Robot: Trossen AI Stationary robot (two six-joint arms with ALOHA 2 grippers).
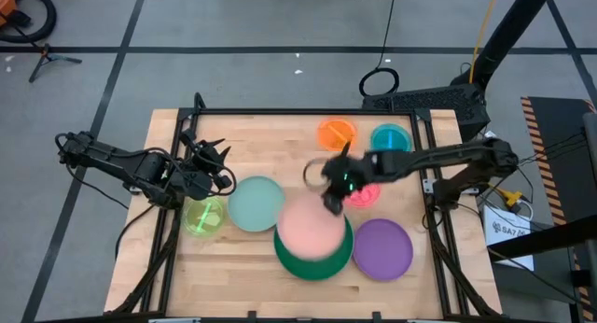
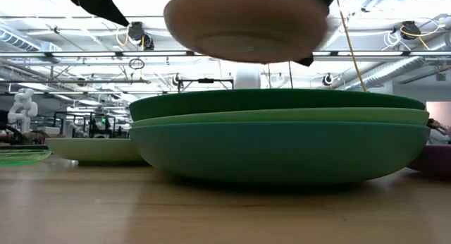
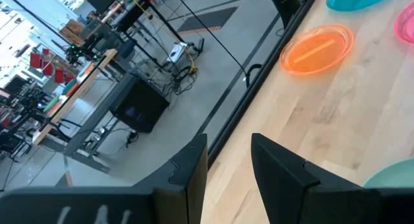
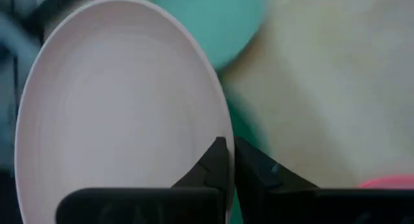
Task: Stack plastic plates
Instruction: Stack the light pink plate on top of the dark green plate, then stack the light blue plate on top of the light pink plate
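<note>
pink plate (image 1: 310,226): your right hand (image 4: 231,160) pinches its rim, over the green stack (image 2: 278,135) | handling: likely light, stiff, slick; hold the rim | left hand (image 3: 228,166): part-open, empty, by surface (image 1: 242,132) edge
</note>
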